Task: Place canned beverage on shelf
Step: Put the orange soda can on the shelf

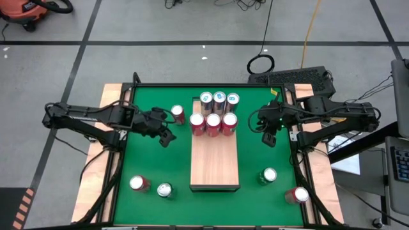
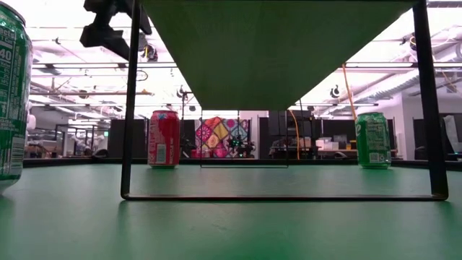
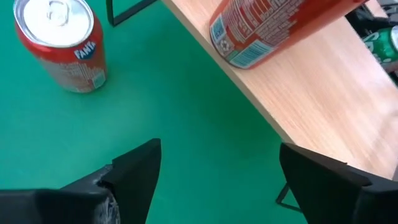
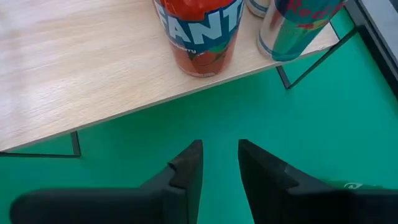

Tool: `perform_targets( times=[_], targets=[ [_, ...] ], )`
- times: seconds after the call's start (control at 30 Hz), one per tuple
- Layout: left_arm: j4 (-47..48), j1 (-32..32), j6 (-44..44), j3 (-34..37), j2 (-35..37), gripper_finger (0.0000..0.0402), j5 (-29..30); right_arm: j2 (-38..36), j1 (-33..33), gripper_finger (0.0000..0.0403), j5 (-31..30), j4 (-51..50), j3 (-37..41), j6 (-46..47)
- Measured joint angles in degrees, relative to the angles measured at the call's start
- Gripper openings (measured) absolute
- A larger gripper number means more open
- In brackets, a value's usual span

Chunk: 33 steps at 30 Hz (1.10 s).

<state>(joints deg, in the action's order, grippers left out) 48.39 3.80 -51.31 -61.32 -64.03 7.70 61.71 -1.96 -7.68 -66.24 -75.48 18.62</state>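
Flanking the wooden shelf (image 1: pixel 215 160) on green felt (image 1: pixel 153 166), the left gripper (image 1: pixel 167 135) gaped empty; the right gripper (image 1: pixel 268 135) stood narrow, empty.

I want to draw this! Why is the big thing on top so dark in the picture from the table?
Low view: the shelf shows its shaded underside against bright ceiling lights, so it looks dark. High view: the same shelf is evenly lit pale wood.

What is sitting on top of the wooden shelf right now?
Six cans stand at the far end of the shelf, in two rows: three red cans in front, three silver-topped cans behind. The rest of the board is bare. The overhead view does not show the back cans' labels.
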Motion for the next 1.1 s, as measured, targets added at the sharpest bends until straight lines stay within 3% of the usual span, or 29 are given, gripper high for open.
perform_targets(
  times=[0.17, 0.47, 0.77, 1.1],
  targets=[
    [0.0, 0.3, -0.8, 0.0, 0.0, 0.0329, 0.0, 0.0, 0.0, 0.0093, 1.8, -0.6, 0.0, 4.8],
    [4.3, 0.3, -2.3, 0.0, -0.1, 0.0329, 0.2, 0.3, -1.6, 0.0086, 19.6, -6.4, 0.0, 23.0],
    [6.7, 1.1, -2.0, 0.0, -0.1, 0.0329, -0.4, 0.0, -13.5, 0.0047, 23.2, -6.4, 0.0, 42.1],
    [5.1, 1.9, -3.9, 0.0, -0.1, 0.0329, -2.6, 0.0, -27.4, 0.0045, 22.9, -4.3, 0.0, 55.9]
  ],
)
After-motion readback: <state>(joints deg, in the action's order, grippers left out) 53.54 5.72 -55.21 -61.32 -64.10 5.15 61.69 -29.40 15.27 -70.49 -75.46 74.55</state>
